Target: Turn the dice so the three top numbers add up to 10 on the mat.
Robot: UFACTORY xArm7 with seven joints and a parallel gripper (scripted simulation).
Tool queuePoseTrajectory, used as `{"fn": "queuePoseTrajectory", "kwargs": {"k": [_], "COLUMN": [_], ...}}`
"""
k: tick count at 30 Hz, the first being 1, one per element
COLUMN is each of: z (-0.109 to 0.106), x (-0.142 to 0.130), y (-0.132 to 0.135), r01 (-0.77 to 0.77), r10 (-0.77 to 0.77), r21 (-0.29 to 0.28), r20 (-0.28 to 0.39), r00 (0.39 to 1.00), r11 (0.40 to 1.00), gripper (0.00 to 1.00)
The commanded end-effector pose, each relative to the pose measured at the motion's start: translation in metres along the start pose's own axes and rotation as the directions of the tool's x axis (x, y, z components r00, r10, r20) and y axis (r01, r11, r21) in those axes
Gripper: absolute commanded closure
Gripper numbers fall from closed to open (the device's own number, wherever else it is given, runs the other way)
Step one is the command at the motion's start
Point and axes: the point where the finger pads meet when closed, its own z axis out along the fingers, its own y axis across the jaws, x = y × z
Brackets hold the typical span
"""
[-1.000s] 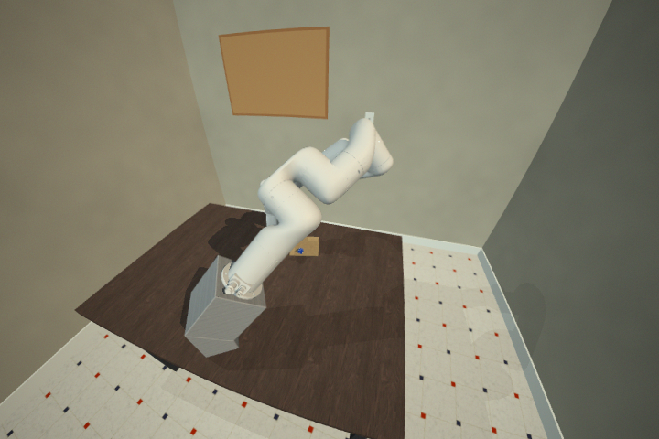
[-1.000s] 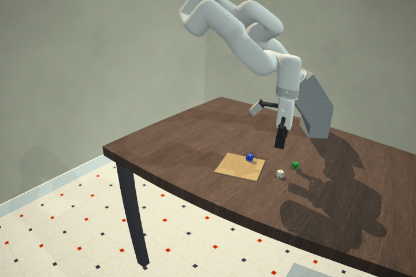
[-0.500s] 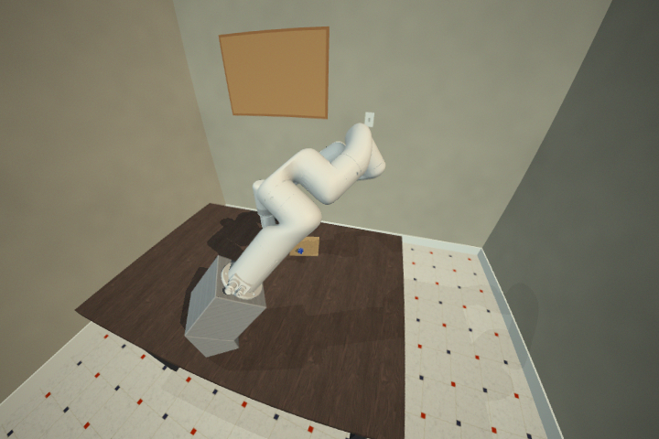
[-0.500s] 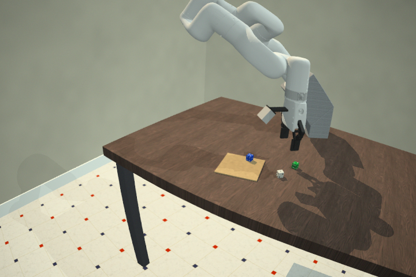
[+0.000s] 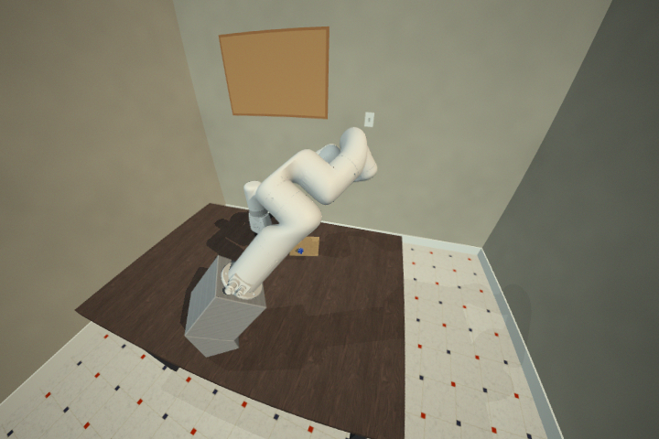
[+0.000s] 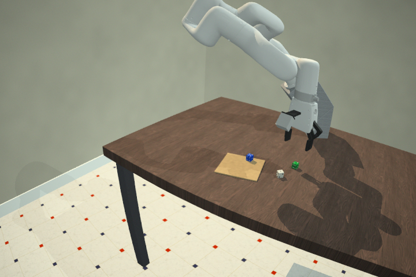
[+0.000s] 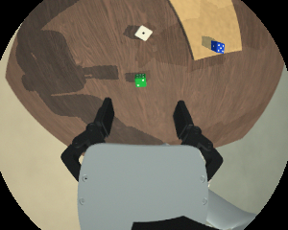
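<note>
Standing on patterned tiles, the brown table (image 5: 340, 320) (image 6: 189, 130) (image 7: 158, 110) nears walls (image 5: 418, 77) (image 6: 84, 65).

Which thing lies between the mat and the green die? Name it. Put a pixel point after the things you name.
The white die (image 6: 279, 173) (image 7: 143, 33) lies roughly between them, off the mat, in the exterior view.
</note>
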Motion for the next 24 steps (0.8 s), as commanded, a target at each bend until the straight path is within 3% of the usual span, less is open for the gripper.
{"fn": "queuePoseTrajectory", "kwargs": {"k": [1,8,9,24], "z": [-0.0009,-0.0008,-0.0008,-0.0008], "x": [-0.0026,-0.0045,-0.0045,-0.0045], "y": [-0.0046,-0.0064,-0.0064,-0.0064], "r01": [0.084,0.128,0.128,0.128], "r10": [-0.084,-0.128,-0.128,-0.128], "r21": [-0.001,0.000,0.000,0.000], "r20": [0.002,0.001,0.001,0.001], "r00": [0.996,0.992,0.992,0.992], "r11": [0.996,0.992,0.992,0.992], "gripper": [0.00,0.00,0.64,0.64]}}
